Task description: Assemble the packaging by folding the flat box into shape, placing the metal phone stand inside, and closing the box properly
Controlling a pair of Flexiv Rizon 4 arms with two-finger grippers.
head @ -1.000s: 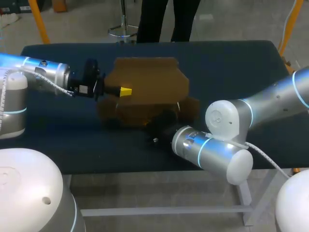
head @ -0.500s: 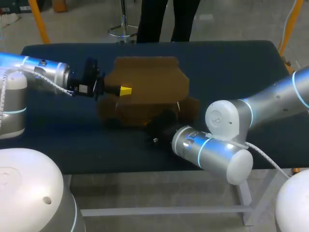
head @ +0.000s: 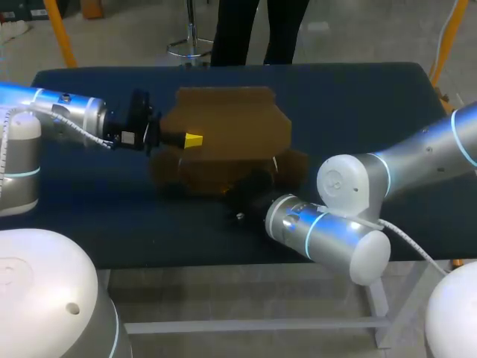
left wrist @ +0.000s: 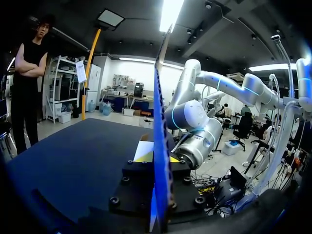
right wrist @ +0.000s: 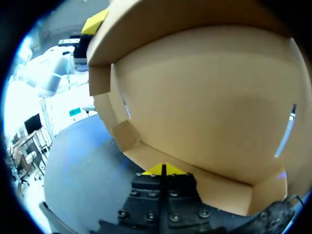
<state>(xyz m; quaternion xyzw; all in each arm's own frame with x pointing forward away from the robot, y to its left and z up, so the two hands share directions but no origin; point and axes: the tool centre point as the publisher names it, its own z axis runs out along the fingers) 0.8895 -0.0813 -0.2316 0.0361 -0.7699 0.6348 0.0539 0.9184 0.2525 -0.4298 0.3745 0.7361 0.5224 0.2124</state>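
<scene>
Half folded only: box (head: 223, 138) mid-table (head: 358, 97), walls up, lid panel raised, no stand seen inside, closing not yet done. Lying with long axis across the table, open face toward the near edge. Clamped at the panel's left edge by left gripper (head: 192, 140); right gripper (right wrist: 163, 169) tips together at the near wall.

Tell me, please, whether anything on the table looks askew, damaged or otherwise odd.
Nothing looks spilled or damaged. The cardboard box is only half-formed, with its flaps splayed and one panel clamped edge-on between the left gripper's fingers. The one oddity: no metal phone stand shows in any view.
</scene>
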